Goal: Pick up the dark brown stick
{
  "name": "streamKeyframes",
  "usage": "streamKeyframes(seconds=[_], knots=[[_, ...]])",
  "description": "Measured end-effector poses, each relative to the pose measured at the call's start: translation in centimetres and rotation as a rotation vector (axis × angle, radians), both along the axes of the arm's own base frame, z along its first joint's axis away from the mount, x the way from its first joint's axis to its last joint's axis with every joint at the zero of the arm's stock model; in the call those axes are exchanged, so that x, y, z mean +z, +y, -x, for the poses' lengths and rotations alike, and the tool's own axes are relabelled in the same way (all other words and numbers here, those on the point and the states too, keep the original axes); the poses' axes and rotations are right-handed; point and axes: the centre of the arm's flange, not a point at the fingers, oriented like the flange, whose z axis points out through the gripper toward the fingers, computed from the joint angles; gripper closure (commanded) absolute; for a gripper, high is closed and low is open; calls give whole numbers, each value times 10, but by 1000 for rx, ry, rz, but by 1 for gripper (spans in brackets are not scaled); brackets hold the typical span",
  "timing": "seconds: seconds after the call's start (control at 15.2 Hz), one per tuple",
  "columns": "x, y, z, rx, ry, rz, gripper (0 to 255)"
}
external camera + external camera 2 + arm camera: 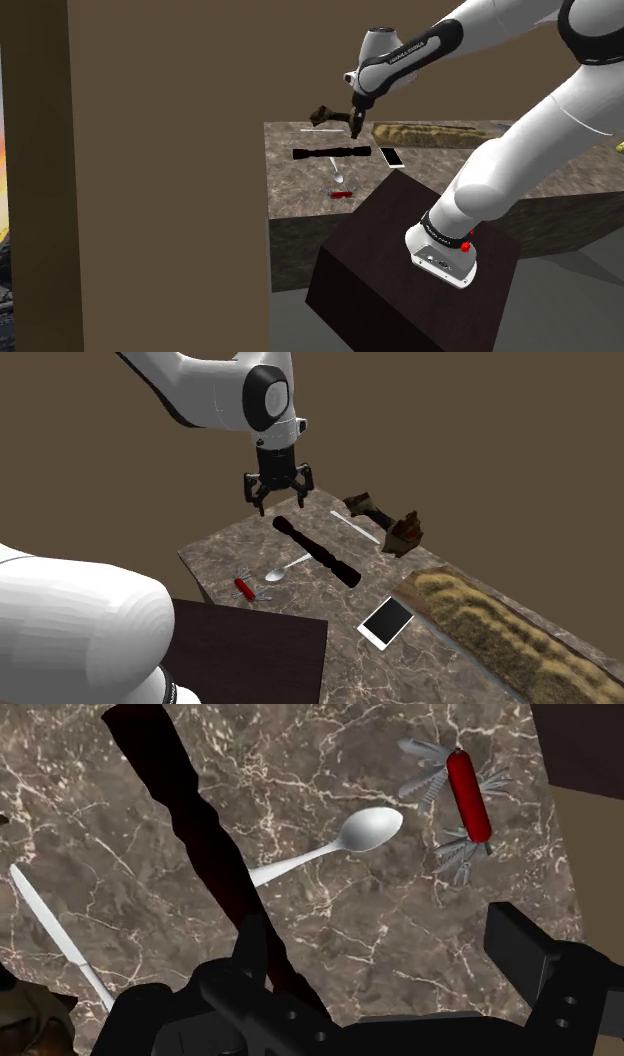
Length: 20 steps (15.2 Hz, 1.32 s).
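Observation:
The dark brown stick (315, 550) lies flat on the marble table top (330, 642), a long, almost black turned rod (330, 154). My gripper (278, 494) hovers open a little above the table, over the end of the stick that is farther off in the second exterior view. In the wrist view the stick (190, 834) runs from far ahead back to beside one finger, while the gripper (385, 949) holds nothing between its fingers. In the shoulder view the gripper (357, 128) hangs just above the stick's right end.
A spoon (330, 844) and a red pocket knife (468, 794) lie beside the stick. A thin white knife (60, 939) and a gnarled brown piece (385, 517) lie on its other side. A white phone (387, 622) and a long straw-coloured slab (500, 637) sit nearby. The dark stand (420, 270) abuts the table.

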Motion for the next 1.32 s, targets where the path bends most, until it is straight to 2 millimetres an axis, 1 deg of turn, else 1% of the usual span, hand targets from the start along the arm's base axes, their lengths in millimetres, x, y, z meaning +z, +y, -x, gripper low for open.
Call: streamKeyframes(seconds=[0.13,0.2,0.26,0.46,0.53,0.73,0.79,0.99,1.06,1.32], knots=[[-20,-5,-13,51,0,9,0],[-35,-9,-15,75,1,14,0],[-44,-15,-22,100,1,18,0],[-74,-22,-41,177,0,32,0],[-87,-27,-48,202,-1,37,0],[-118,-31,-65,279,0,51,0],[-131,-34,-71,303,0,55,0],[-163,-42,-94,381,0,69,0],[-172,-44,-98,396,0,71,0],[-194,-43,-101,412,0,73,0]])
